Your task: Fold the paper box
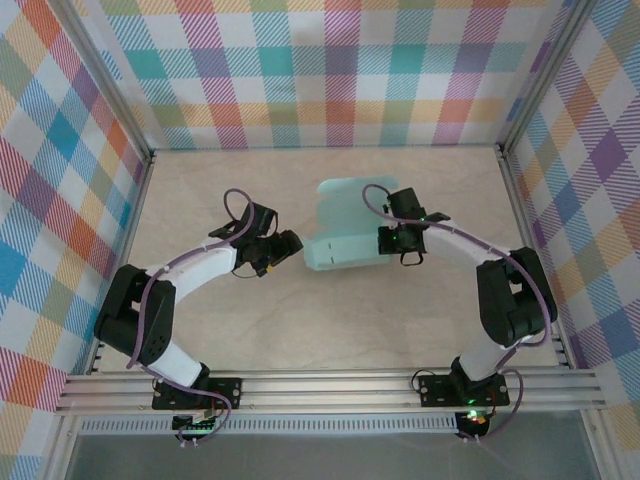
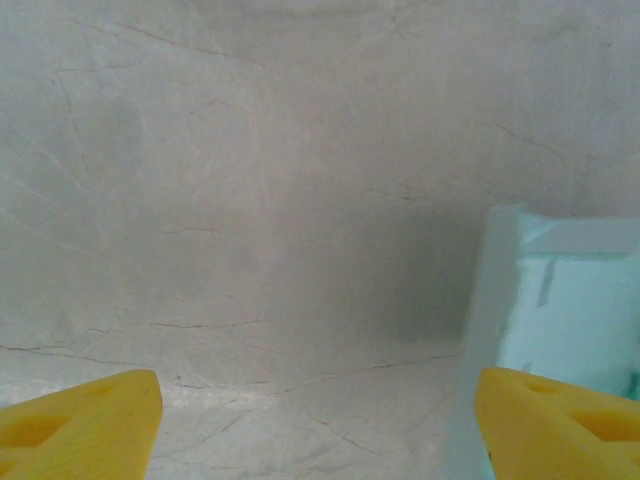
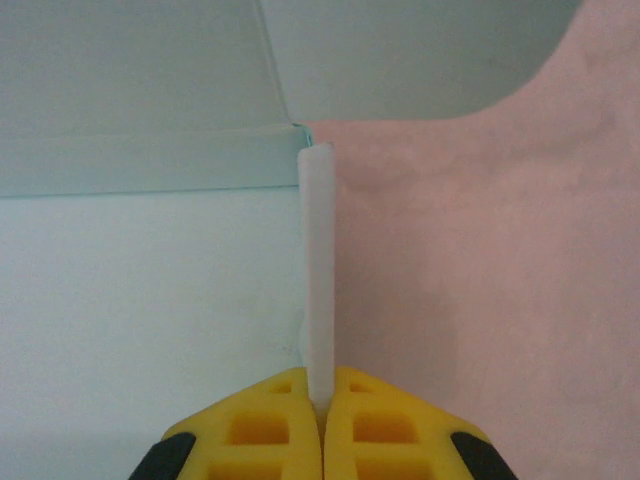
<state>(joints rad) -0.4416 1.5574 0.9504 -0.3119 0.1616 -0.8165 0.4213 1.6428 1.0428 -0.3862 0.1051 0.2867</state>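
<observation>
- While the right tool [image 1: 398, 243] is pinched shut on a thin upright flap [image 3: 317, 280] of the paper box [image 1: 345, 230], the card lies partly folded near the middle of the surface [image 1: 300, 330], between the two arms.
- The left tool [image 1: 287, 246] sits just beside the box's left end with its fingers [image 2: 90, 415] wide apart, gripping nothing; in its wrist view the box stands at the right.
- First risk: the flap is held only by its edge, so a pull sideways rather than along the crease would likely tear or buckle the thin card.
- Second risk: nothing pins the sheet down, so a lift by the right tool could drag the whole box across the surface instead of bending the flap.
- Third risk: if the left tool pushes in off-line, it may crush the box's near side or knock it out of the right tool's hold.
</observation>
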